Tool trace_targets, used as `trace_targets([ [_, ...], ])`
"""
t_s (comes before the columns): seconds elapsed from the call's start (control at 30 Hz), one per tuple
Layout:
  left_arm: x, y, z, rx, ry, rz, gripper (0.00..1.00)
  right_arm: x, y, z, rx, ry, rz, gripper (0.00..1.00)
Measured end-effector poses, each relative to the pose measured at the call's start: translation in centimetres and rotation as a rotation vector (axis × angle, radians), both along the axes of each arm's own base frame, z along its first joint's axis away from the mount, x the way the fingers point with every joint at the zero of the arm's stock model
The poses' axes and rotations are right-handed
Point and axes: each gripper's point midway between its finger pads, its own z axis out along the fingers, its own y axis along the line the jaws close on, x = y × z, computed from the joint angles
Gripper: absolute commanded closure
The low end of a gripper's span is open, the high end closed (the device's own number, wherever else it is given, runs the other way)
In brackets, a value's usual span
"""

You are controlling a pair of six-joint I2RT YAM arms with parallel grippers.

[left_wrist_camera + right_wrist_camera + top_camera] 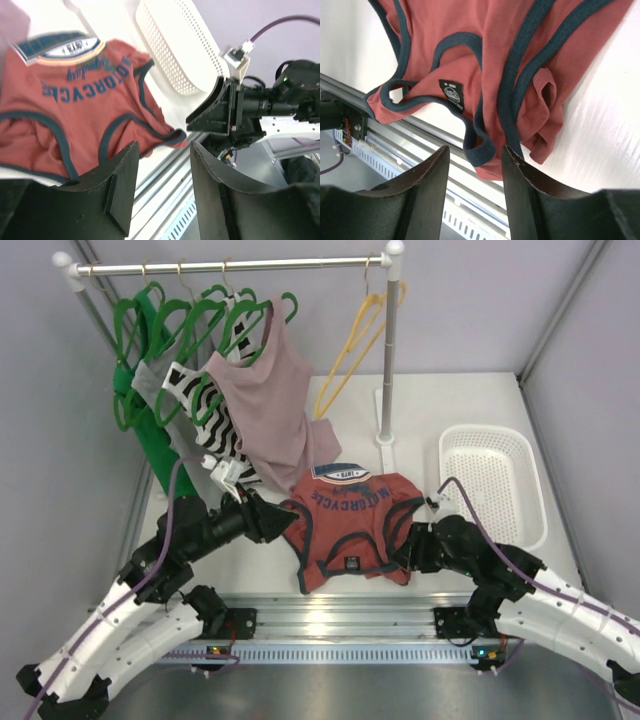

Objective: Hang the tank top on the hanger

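Tank top was seen crumpled at table's near edge, flanked by left claw and right claw, both released, empty. Hanger was hung on rail.

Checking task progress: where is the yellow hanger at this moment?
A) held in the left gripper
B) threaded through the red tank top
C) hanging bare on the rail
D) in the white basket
C: the yellow hanger hangs from the rail with nothing on it, while the red tank top lies on the table.
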Motion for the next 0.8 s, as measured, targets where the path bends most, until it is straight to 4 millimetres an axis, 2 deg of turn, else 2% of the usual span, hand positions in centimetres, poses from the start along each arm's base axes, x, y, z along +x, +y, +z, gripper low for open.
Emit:
trace_targets([
  [0.1, 0.8, 0.0, 3.1, -0.001, -0.067, 0.014, 0.49, 0.0, 0.2, 0.6, 0.006, -0.011, 0.006, 0.58],
  [0.23, 2.3, -0.1, 6.6, 0.013, -0.152, 0.048, 0.48, 0.1, 0.3, 0.1, 0.003, 0.002, -0.006, 0.67],
  [0.33, 3.7, -0.2, 9.2, 0.028, -0.204, 0.080, 0.48, -0.3, 1.0, -1.4, 0.012, 0.030, 0.009, 0.69],
  [0.43, 5.4, -0.7, 12.4, 0.041, -0.261, 0.114, 0.48, -2.1, 1.7, -3.9, -0.026, 0.085, 0.063, 0.68],
  [0.57, 7.9, -1.2, 15.6, 0.073, -0.322, 0.168, 0.46, -4.0, 2.8, -4.8, -0.057, 0.105, 0.131, 0.66],
  [0.7, 10.5, -1.9, 18.4, 0.116, -0.385, 0.211, 0.45, -4.0, 2.9, -4.4, -0.064, 0.089, 0.117, 0.61],
  [0.8, 12.2, -2.6, 19.8, 0.153, -0.428, 0.227, 0.44, -3.1, 3.0, -2.5, -0.033, 0.048, 0.081, 0.59],
])
